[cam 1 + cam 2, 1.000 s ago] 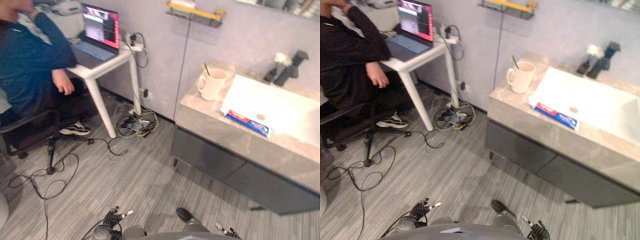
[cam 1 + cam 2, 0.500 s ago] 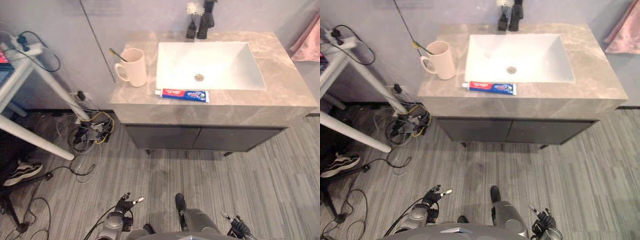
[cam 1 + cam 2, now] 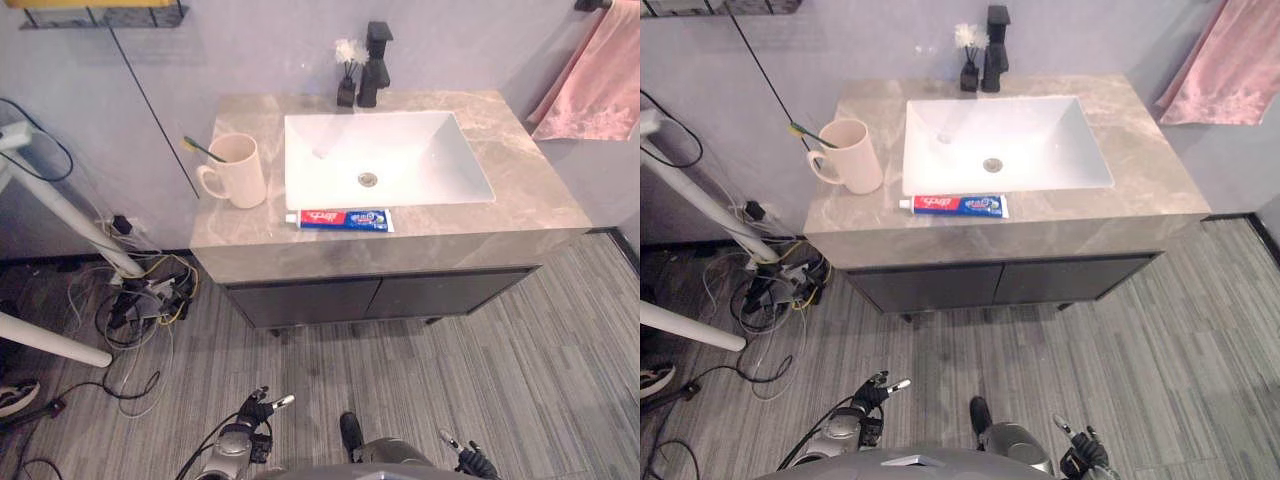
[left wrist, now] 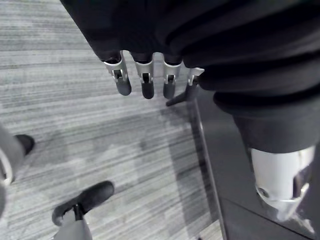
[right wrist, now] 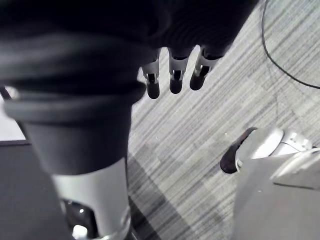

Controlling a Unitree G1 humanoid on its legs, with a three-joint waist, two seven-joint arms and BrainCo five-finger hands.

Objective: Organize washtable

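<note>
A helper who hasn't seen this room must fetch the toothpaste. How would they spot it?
Find the grey stone-look counter with the white rectangular basin. On the strip between basin and front edge lies the toothpaste tube, flat, red and blue, unlike the upright cream mug to its left.

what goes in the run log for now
left robot hand open | right robot hand open | toothpaste lying by sink | mug upright

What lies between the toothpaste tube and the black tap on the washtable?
The white sink basin, seen in both eye views, separates the toothpaste tube from the black tap.
</note>
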